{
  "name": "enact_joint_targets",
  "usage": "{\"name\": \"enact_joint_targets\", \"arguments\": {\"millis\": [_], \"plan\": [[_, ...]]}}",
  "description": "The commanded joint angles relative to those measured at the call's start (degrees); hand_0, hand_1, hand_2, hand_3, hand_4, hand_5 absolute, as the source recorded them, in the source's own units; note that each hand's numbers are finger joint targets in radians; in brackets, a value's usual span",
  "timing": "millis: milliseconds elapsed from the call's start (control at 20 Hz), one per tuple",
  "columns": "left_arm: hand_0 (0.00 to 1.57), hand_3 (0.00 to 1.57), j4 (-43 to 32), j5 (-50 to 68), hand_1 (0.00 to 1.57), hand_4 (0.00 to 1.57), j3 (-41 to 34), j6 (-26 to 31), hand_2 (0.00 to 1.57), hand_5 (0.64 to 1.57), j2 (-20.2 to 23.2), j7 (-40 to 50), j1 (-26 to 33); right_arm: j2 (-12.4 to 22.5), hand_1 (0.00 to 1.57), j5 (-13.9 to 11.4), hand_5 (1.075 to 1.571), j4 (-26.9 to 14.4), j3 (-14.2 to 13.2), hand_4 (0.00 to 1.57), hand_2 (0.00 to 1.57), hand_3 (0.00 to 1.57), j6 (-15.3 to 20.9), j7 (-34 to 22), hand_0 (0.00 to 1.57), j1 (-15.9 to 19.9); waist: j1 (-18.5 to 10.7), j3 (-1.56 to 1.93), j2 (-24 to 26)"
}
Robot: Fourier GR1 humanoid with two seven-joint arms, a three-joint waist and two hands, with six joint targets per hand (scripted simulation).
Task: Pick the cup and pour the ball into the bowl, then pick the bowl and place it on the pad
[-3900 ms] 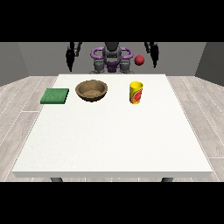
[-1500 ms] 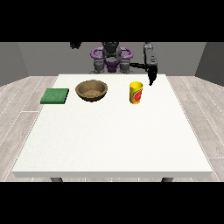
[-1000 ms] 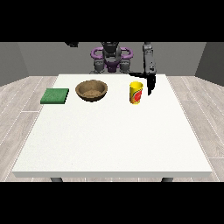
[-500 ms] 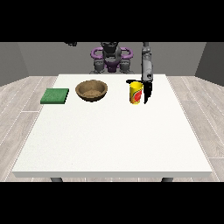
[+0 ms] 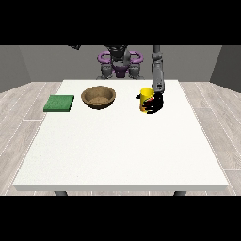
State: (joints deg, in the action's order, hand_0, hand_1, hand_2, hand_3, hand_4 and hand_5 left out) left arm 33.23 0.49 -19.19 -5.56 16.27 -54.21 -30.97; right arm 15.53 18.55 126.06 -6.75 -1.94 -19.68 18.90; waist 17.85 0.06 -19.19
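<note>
A yellow cup [image 5: 145,95] with a red mark stands upright on the white table [image 5: 122,146], right of centre at the back. The hand at the view's right [image 5: 156,104] is down beside the cup, its dark fingers curled across the cup's front and right side. No ball shows; the cup's inside is hidden. Left of the cup stands a brown wooden bowl [image 5: 98,97], and farther left a flat green pad [image 5: 59,103] lies on the table. Only a dark tip of the hand at the view's left [image 5: 74,46] shows, raised high at the picture's top.
The robot's purple and grey torso [image 5: 119,63] stands behind the table's far edge. The grey forearm [image 5: 157,74] comes steeply down onto the cup. Bare white tabletop stretches from the objects to the near edge. Wooden floor surrounds the table.
The hand at the view's right has come down and forward from beside the torso to the cup and closed its fingers round it. Cup, bowl and pad have stayed in place.
</note>
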Motion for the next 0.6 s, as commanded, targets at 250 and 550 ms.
{"name": "enact_joint_targets", "arguments": {"millis": [250,550], "plan": [[1.34,1.57,-1.3,-7.3,1.34,1.1,5.4,-10.0,1.57,1.498,-1.3,5.2,-0.9,2.2,0.0,7.4,1.559,-6.4,-7.1,0.12,0.0,0.0,-3.0,-1.9,0.0,-3.0,-2.4,-0.03,9.5],[1.37,1.57,-0.4,-16.0,1.37,1.11,12.6,-17.6,1.57,1.515,-2.2,17.1,-9.2,0.7,0.0,2.4,1.559,-10.9,-4.4,0.24,0.0,0.0,-2.0,-0.1,0.0,-2.3,-5.3,-0.01,11.9]]}}
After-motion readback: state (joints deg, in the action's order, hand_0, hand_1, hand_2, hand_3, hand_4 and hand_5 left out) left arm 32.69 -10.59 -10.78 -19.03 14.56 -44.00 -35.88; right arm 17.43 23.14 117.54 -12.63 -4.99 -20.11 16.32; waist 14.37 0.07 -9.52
